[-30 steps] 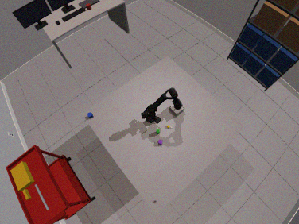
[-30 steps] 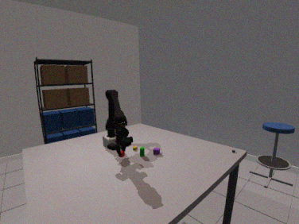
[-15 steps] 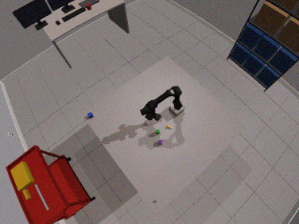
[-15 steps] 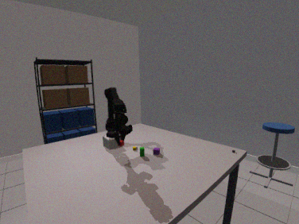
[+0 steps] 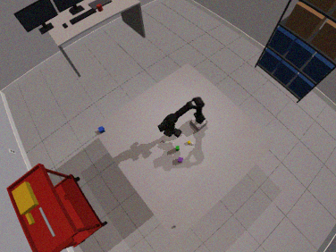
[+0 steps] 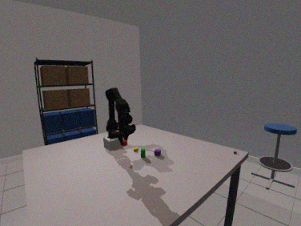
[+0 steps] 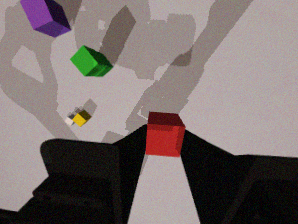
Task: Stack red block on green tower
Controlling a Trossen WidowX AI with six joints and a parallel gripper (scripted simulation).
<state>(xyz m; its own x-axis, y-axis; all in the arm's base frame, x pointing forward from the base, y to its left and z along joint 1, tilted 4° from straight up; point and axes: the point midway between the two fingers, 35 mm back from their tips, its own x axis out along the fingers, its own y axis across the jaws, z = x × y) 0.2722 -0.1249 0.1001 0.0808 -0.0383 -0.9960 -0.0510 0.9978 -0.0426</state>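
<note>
My gripper is shut on the red block and holds it a little above the table. The green tower stands upright ahead and to the left in the wrist view, apart from the gripper. In the top view the arm hides the red block.
A purple block lies beyond the green tower. A small yellow block lies nearer the arm's base. The white table ends at a front edge on the right; a stool stands beyond it.
</note>
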